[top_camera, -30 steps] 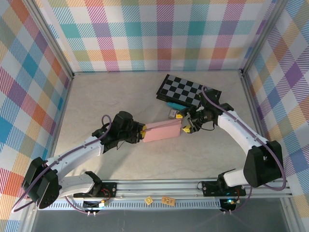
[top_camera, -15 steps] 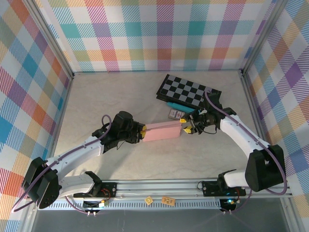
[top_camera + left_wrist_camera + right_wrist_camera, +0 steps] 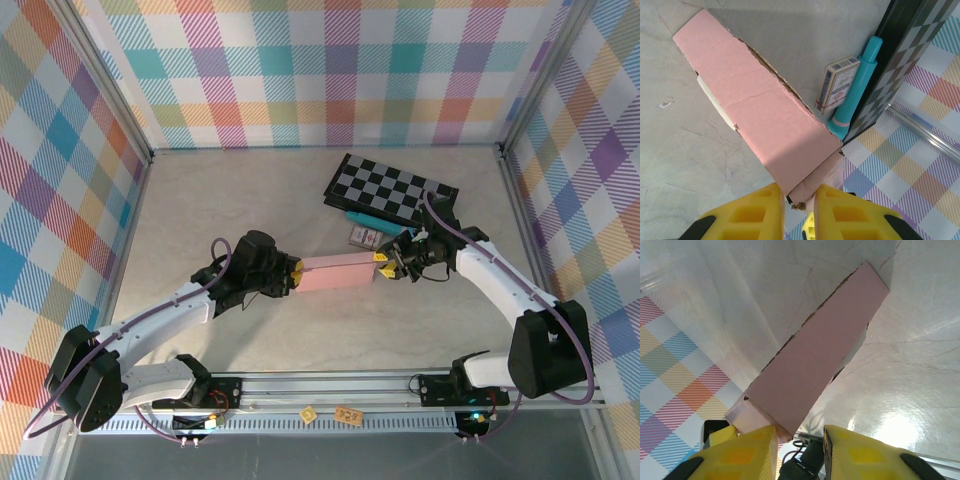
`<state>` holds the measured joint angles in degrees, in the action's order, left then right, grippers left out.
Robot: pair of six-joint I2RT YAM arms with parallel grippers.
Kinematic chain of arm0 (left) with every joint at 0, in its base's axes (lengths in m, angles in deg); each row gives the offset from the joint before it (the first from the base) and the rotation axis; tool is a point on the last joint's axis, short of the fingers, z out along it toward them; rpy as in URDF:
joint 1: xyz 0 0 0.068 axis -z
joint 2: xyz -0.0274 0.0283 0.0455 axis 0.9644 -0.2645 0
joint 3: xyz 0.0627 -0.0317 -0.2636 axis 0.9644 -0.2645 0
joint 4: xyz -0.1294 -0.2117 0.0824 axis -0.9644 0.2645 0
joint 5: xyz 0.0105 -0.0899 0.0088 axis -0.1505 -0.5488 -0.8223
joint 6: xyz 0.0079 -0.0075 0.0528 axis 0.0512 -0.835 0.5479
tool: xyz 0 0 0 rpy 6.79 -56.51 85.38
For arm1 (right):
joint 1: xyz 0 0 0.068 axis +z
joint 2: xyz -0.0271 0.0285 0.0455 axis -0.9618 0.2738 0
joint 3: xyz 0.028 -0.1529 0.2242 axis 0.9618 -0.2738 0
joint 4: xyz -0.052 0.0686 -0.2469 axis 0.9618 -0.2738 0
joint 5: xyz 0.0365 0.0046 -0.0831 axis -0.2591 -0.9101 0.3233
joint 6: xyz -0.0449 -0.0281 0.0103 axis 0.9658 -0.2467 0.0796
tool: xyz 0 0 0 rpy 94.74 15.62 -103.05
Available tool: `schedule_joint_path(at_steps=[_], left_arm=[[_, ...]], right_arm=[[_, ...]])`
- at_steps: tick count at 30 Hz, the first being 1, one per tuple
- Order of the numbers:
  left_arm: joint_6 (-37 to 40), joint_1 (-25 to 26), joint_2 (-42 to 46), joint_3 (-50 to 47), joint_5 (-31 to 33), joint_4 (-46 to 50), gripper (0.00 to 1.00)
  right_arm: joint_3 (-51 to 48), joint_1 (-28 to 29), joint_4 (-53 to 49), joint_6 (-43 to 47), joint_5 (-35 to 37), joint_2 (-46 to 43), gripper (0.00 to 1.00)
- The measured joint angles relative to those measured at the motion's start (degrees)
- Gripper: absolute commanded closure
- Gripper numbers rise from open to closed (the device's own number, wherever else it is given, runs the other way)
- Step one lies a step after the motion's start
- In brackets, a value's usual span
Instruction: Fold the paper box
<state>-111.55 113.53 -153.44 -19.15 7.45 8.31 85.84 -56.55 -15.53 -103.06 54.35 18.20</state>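
The paper box (image 3: 335, 272) is a partly folded dusty-pink carton mid-table between my two grippers. My left gripper (image 3: 297, 272) holds its left end. In the left wrist view the box (image 3: 765, 110) runs away from the yellow fingers (image 3: 752, 212), and my left gripper (image 3: 800, 192) is shut on its small end flap. My right gripper (image 3: 383, 262) sits at the right end. In the right wrist view the box (image 3: 815, 360) has its end corner against the left finger, and my right gripper (image 3: 800, 432) still shows a gap beside the other finger (image 3: 860, 455).
A black-and-grey checkered board (image 3: 392, 188) lies behind the box at the back right. A teal pen (image 3: 365, 218) and a small printed card pack (image 3: 362, 236) lie along its near edge, close to the right gripper. Plaid walls enclose the table.
The right gripper's jaws have narrowed and it has drawn in to the box's right end. The left gripper and the box have hardly moved.
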Motion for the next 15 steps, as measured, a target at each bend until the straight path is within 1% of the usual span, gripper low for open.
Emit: schedule_joint_path(at_steps=[2, 5, 15], left_arm=[[0.0, 0.0, 0.0, 0.0, 0.0, 0.0, 0.83], [-0.1, 0.0, 0.0, -0.2, 0.1, -0.3, 0.90], [-0.2, 0.0, 0.2, -1.7, 0.7, -3.3, 0.92]], right_arm=[[0.0, 0.0, -0.5, 0.7, 0.2, 0.0, 0.70], [0.2, 0.0, -1.5, 2.0, 0.3, 0.3, 0.69], [3.4, 0.0, -3.2, 4.2, 0.3, 3.6, 0.71]])
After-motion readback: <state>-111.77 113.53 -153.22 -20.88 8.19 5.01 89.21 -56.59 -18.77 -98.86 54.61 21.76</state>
